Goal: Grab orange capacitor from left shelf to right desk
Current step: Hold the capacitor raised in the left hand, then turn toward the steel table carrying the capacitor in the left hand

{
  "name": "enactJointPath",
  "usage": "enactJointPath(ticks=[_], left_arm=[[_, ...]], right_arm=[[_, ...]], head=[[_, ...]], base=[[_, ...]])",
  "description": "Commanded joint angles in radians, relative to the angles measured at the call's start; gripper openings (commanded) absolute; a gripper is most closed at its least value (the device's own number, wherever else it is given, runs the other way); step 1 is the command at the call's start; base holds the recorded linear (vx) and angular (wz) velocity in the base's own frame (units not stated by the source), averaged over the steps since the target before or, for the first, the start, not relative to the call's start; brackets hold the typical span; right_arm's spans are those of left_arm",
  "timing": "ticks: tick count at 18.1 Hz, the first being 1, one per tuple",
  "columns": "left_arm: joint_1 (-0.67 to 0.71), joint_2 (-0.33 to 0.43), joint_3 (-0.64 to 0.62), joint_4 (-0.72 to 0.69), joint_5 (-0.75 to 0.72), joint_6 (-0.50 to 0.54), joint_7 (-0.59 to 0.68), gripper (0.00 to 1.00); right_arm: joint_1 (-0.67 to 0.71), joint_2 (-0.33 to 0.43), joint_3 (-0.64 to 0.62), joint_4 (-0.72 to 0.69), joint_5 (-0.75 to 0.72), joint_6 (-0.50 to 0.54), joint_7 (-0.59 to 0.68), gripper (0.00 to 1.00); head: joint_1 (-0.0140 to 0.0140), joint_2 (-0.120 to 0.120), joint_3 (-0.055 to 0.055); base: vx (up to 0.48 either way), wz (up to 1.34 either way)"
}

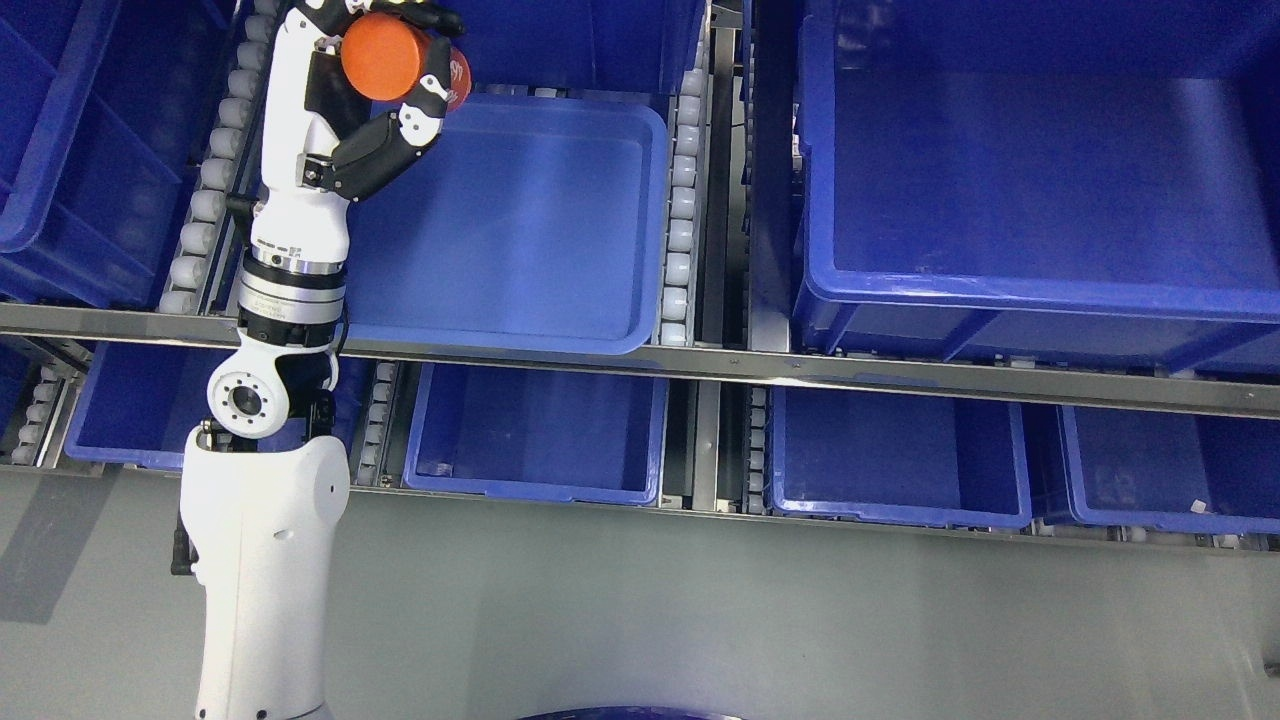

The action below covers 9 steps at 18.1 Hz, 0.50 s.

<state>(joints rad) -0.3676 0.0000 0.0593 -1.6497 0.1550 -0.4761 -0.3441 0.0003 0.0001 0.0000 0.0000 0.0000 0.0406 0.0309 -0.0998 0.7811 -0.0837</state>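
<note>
Since your left hand [385, 70] has its black fingers [425, 100] wrapped tight around the round orange capacitor [385, 55], the grab looks done. You hold it up over the back of the shallow blue plastic tray [520, 230] on the shelf. You still need to carry it right. No desk shows yet.

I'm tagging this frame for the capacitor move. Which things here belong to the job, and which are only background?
Job:
- orange capacitor
- left robot hand, fingers closed round it
- blue tray beneath the hand

Background:
- large blue bin at right
- lower blue bins
- roller rails
- metal shelf bar
</note>
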Motion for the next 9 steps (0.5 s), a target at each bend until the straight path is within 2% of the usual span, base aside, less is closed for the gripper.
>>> enactJointPath(ticks=[1,9], left_arm=[[-0.004,0.017,0.001,-0.001,0.0,0.002,0.0,0.01],[-0.019,0.017,-0.001,-0.002,0.0,-0.009,-0.001,0.01]], right_arm=[[0.033,-0.018,-0.012,-0.023,0.0,-0.001,0.0,1.0],[0.033,-0.018,-0.011,-0.023,0.0,-0.001,0.0,1.0]], head=[[0.0,0.0,0.0],[0.0,0.0,0.0]], base=[[0.0,0.0],[-0.05,-0.07]])
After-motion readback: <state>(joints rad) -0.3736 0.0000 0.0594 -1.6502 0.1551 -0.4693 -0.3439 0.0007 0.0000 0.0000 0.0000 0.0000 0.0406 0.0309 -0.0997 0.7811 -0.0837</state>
